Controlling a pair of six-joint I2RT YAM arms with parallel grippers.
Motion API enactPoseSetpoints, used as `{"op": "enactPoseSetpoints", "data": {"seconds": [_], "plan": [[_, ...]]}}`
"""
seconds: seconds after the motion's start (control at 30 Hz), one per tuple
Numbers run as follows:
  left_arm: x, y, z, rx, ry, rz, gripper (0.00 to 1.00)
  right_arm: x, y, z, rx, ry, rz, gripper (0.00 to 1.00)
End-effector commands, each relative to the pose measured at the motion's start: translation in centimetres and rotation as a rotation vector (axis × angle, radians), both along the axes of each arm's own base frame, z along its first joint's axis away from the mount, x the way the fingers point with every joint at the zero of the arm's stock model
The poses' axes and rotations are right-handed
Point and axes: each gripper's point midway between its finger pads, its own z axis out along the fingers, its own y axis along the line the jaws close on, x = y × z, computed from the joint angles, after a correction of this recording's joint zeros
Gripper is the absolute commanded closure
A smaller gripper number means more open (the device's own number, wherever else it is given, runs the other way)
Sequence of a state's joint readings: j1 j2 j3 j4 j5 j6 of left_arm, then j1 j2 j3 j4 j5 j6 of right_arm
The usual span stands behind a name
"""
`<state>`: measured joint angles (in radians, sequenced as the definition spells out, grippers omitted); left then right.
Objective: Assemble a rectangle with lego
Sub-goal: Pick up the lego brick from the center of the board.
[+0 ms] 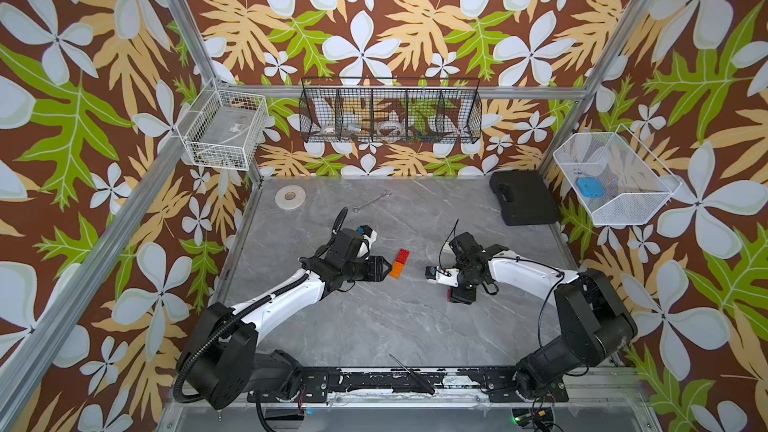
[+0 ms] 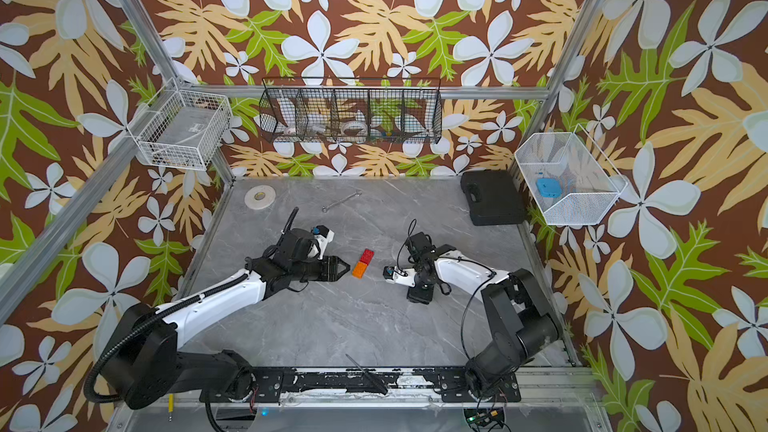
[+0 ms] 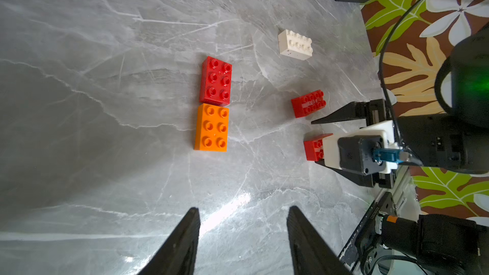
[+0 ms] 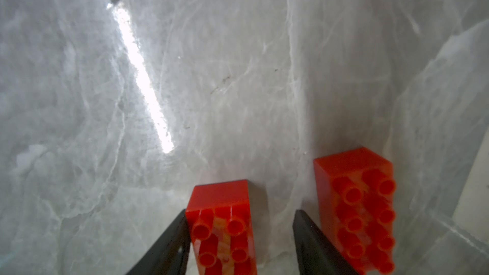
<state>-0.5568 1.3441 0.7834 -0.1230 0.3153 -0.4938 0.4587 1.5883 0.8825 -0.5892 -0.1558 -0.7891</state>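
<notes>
Red brick [image 4: 222, 199] sits between the right gripper's [image 4: 239, 212] parted jaws, one finger [image 4: 169, 239] against it. Left gripper [image 3: 243, 208] hangs wide and empty near the orange brick [image 3: 211, 127].

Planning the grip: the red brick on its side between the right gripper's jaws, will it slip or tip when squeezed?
Probably rigid: the red brick looks like hard plastic. Its glossy faces may slide on the smooth table. One finger touches it, the other stands off, so it may shift sideways before clamping.
</notes>
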Motion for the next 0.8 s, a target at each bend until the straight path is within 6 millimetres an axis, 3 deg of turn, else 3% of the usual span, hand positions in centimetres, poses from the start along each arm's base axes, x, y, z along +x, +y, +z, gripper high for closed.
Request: {"op": "enactPoseSetpoints", "data": {"seconds": [0.0,0.37,0.77], "plan": [[0.24,-0.1,0.33,-0.007,-0.019,0.0,0.44,-0.56,-0.07,-0.3,0.002,0.02,-0.002,0.4],[0.16,0.04,0.03,-0.003,-0.014,0.005,0.45,-0.98,-0.29,-0.56,-0.002,0.026,-0.007,0.54],[0.01,0.14,-0.6,0.008,0.001,0.005,0.44,-0.72,0.09,-0.49,0.005,0.043,-0.009,0.55]]}}
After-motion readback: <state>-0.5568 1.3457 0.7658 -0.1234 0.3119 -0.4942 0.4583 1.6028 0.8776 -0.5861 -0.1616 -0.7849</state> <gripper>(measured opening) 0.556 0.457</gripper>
